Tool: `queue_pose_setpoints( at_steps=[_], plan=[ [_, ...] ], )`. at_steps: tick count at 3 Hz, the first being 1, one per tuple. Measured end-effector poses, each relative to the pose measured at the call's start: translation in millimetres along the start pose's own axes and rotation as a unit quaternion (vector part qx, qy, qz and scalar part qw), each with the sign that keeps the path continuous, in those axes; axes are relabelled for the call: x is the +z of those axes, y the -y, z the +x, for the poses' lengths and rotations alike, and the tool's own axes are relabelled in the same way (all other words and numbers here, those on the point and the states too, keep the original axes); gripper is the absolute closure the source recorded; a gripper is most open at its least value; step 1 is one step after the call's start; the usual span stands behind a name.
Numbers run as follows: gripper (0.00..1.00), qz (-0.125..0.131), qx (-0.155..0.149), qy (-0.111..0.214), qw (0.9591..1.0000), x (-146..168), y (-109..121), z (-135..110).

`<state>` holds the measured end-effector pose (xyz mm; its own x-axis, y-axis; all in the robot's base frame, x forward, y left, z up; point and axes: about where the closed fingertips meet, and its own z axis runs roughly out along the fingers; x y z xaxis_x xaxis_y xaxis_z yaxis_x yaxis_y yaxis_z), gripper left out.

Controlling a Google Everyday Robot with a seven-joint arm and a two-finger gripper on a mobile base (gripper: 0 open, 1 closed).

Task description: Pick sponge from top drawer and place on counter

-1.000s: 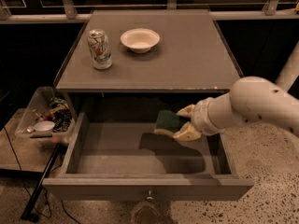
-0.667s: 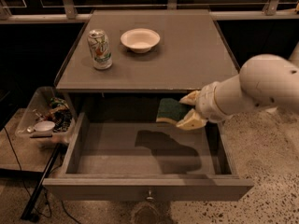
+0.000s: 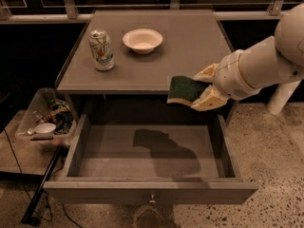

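Note:
The sponge [image 3: 183, 90], dark green on top with a pale yellow layer below, hangs in the air over the front edge of the counter [image 3: 190, 42]. My gripper [image 3: 202, 89] is shut on the sponge's right end, with cream fingers above and below it. The white arm reaches in from the right. The top drawer [image 3: 95, 151] stands pulled open below, with nothing in it but the arm's shadow. Its small metal knob [image 3: 152, 198] shows on the front panel.
A green and white soda can [image 3: 101, 50] and a white bowl [image 3: 142, 40] stand on the counter's back left part. A clear plastic bin [image 3: 47, 120] of clutter sits left of the drawer. A metal rail runs behind the counter.
My gripper has lifted the sponge up out of the drawer to the level of the counter's front edge. The shadow on the drawer floor has shifted with it.

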<state>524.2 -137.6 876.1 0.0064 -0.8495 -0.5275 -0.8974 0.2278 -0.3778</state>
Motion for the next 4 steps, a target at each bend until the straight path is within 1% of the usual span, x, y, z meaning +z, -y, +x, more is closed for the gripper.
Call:
queue_pose_setpoints(
  at_steps=[1,2,3,4],
  plan=[
    [1.0,0.0,-0.002,0.001,1.0,1,0,-1],
    [1.0,0.006,-0.021,0.0,0.9998,8,27,-15],
    [1.0,0.007,-0.044,-0.001,0.999,23,69,-35],
    [1.0,-0.005,-0.049,-0.002,0.9988,45,104,-46]
  ],
)
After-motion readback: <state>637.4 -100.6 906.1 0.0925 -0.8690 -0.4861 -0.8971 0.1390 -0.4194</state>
